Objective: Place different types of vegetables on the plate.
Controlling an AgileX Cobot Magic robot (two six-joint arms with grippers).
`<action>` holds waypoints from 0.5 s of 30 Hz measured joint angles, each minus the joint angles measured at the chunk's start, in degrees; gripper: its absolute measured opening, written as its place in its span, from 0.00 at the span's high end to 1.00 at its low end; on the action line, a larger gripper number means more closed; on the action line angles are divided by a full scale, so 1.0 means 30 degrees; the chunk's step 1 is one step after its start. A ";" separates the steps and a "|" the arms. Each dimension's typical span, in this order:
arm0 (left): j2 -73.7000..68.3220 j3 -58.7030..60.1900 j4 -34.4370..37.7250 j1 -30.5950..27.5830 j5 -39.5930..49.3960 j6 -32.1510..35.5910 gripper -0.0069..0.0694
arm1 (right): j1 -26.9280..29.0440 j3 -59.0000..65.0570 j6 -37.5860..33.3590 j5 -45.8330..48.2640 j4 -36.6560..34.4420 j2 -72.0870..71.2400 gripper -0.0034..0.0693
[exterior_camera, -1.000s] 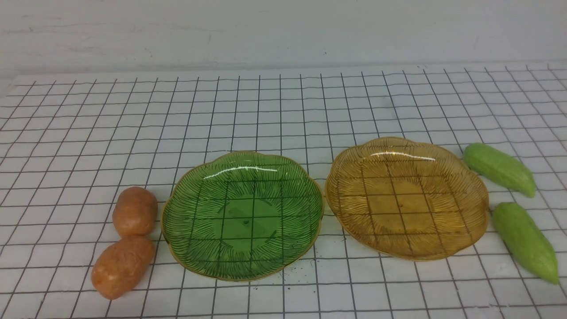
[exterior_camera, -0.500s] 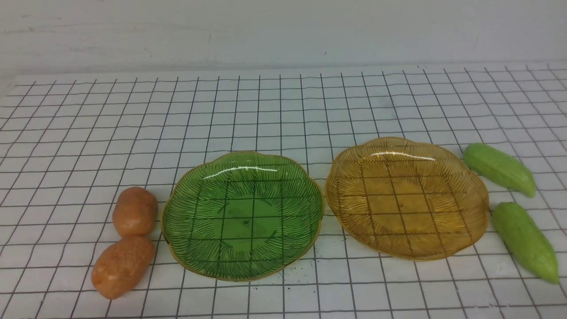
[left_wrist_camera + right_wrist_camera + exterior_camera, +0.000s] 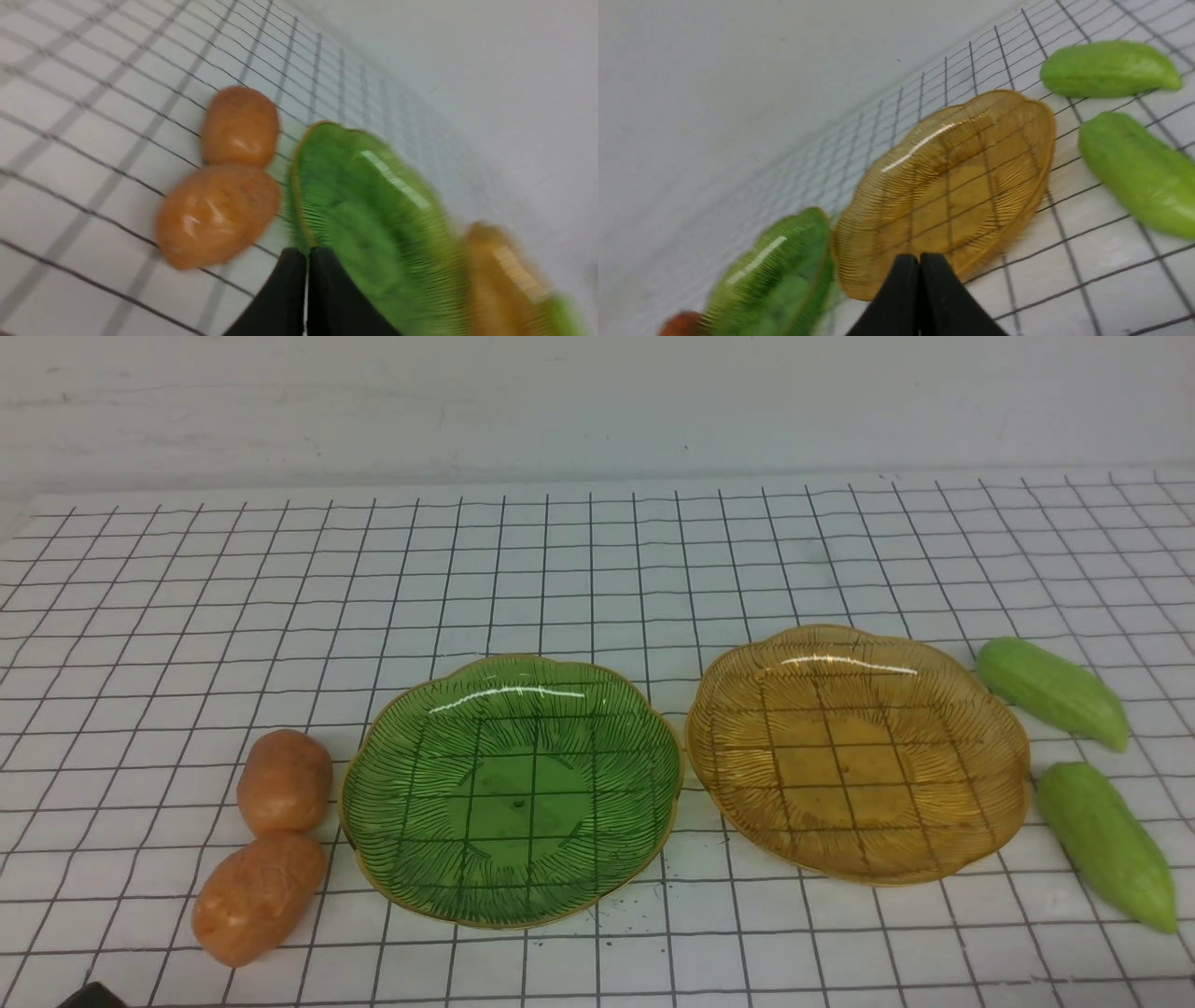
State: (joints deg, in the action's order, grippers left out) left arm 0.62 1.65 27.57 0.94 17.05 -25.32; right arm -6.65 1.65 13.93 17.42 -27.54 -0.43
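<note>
Two orange-brown potatoes lie left of the green plate (image 3: 373,756), one farther (image 3: 285,780) and one nearer (image 3: 259,896); both show in the left wrist view (image 3: 240,126) (image 3: 217,214). Two light green gourds lie right of the amber plate (image 3: 990,728), one farther (image 3: 1053,692) and one nearer (image 3: 1107,844); both show in the right wrist view (image 3: 1108,68) (image 3: 1139,172). Both plates are empty. My left gripper (image 3: 307,256) is shut and empty, near the nearer potato and the green plate's rim (image 3: 299,196). My right gripper (image 3: 919,261) is shut and empty, in the air, well short of the amber plate.
A white cloth with a black grid (image 3: 597,569) covers the table up to a pale wall (image 3: 597,401) at the back. A dark corner of the left arm (image 3: 89,997) shows at the bottom left edge of the front view.
A dark corner of the left arm has come into the front view at the bottom left. The vegetables and plates have not moved.
</note>
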 joint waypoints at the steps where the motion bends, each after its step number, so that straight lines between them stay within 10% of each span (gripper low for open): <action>1: 0.0000 0.0000 0.1171 0.0000 -0.0069 -0.0719 0.92 | 0.0000 0.0000 0.0156 -0.0102 -0.0677 0.0000 0.97; 15: 0.0000 -0.0247 1.0648 0.0000 -0.2407 0.0500 0.92 | 0.0000 -0.2859 -0.2774 -0.0821 -0.1291 0.0171 0.97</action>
State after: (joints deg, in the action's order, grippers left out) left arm 0.62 0.90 59.51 0.94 9.83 -23.82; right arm -6.65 -6.92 5.61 14.95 -31.41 0.08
